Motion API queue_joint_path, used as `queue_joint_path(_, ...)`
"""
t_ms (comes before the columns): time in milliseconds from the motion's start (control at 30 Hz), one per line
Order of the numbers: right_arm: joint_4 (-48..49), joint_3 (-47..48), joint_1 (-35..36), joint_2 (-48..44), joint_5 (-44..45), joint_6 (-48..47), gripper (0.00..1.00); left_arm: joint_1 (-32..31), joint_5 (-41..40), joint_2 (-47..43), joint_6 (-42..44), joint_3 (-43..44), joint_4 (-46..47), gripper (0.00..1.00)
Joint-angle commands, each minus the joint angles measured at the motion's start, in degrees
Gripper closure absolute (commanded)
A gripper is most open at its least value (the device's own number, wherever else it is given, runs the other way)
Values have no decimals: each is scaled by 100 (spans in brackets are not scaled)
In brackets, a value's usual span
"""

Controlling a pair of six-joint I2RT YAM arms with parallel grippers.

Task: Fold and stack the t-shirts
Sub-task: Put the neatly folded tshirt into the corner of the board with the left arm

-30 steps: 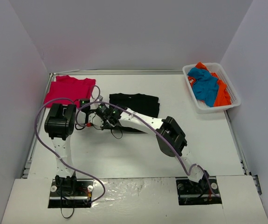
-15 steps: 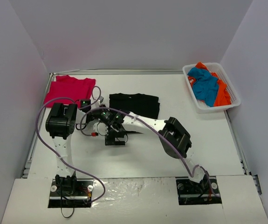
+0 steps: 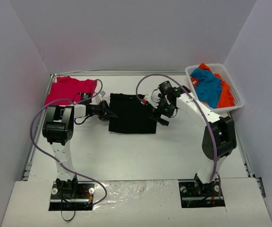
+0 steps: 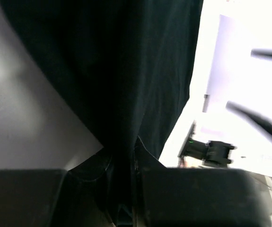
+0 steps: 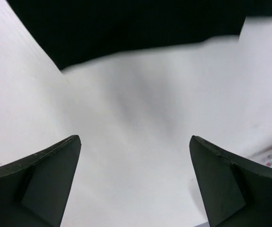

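Centrally on the white table we see the black t-shirt, lying flat as a folded rectangle between the two grippers. At its left edge the left gripper is clenched on the cloth; from the left wrist we see the dark fabric pinched between the fingers and spreading away from them. At the shirt's right edge the right gripper stands wide open with nothing in it, and from the right wrist we see only bare table between its fingers, with the shirt's edge lying just beyond them. Toward the back left corner lies the red t-shirt, spread flat and apart from the black one; the left arm and its purple cable cross over its near edge and hide part of it from us. At the back right a white basket holds the blue t-shirt and the orange t-shirt, crumpled together, with the blue mostly on top. The right arm passes just in front of the basket's near left corner.
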Motion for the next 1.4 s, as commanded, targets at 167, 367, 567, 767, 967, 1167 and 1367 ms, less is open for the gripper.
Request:
queue_joint_path(167,-549,-655,-669,-490,-1018,70,4,42,-1427,-940,1894,853,-2249,98)
queue_joint_path(367,-549,-796,-1038,-648,-1450,-45,3,-142,-2533,-712,2675,1748,-3485,97)
queue_joint_path(567,-532,-866,-1170,-561,-1784,-132,2,-292,-3466,-158,3257,2918,-4596,98)
queue_joint_path(767,-505,-1042,-1328,-254,-2100,-212,0,-424,-4442,184,3696,3911,-5253,98)
queue_joint_path(967,-505,-1156,-1381,90,-2329,-299,0,-441,-5698,510,4144,4869,-5827,98)
queue_joint_path(1167,-496,-1218,-1381,362,-2409,-344,0,-406,-6324,782,4277,5668,-6301,98)
queue_joint_path(1367,-479,-1262,-1381,521,-2391,-370,0,-388,-6772,853,4268,6118,-6477,98)
